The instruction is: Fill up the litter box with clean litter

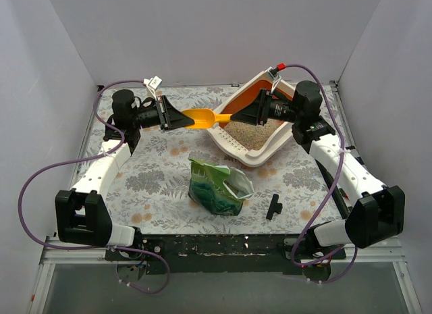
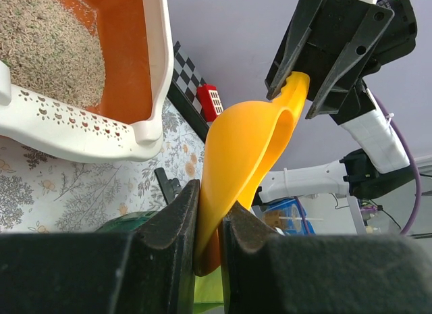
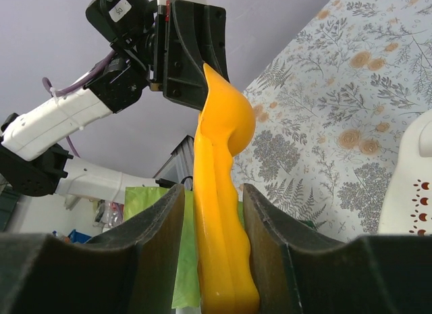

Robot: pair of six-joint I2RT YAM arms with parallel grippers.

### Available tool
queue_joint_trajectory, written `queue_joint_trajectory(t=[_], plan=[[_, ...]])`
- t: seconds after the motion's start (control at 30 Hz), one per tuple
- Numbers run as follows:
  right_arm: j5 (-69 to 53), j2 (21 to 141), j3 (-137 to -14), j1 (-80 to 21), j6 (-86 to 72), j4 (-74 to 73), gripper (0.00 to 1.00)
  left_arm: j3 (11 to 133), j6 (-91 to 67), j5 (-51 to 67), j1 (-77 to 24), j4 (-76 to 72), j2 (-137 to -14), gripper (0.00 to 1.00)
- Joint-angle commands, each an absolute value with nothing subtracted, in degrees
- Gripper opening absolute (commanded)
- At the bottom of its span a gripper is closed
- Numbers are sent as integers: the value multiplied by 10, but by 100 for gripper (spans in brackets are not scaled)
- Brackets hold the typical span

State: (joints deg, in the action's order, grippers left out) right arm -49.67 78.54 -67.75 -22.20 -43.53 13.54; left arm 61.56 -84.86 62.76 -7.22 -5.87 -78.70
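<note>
An orange scoop (image 1: 201, 118) hung above the floral table (image 1: 155, 165), stretched between the two arms. The left gripper (image 1: 183, 117) was clamped tight on the rim of the scoop's bowl. The right gripper (image 1: 237, 116) had its jaws set either side of the handle's end, with a sliver of daylight visible on one side (so not a firm grip). Just beside the scoop, at the back of the table, right of centre, the litter box (image 1: 260, 159) sat diagonally. The clean litter (image 1: 251, 133) lay as a beige-grey heap across its orange floor. A crumpled green bag (image 1: 217, 187) lay open in the middle of the table, close to the box. A small black part (image 1: 273, 206) lay to the bag's right.
</note>
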Motion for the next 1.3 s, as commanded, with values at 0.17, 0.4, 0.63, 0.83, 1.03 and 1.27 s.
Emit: queue_joint_trajectory(t=[0.17,0.4,0.63,0.83,1.03,1.27], plan=[[-511,787,-702,-224,-413,135,45,626,-836,635,-65,-52,-792,0],[-509,790,-715,-224,-379,86,52,637,-832,637,-65,-44,-798,0],[-516,797,-722,-225,-375,74,53,636,-831,637,-65,-44,-801,0],[-509,803,-733,-226,-351,40,54,638,-831,640,-65,-44,-803,0],[-511,805,-735,-229,-350,40,54,637,-831,641,-65,-44,-805,0],[-518,809,-740,-229,-351,40,47,637,-827,640,-65,-40,-808,0]])
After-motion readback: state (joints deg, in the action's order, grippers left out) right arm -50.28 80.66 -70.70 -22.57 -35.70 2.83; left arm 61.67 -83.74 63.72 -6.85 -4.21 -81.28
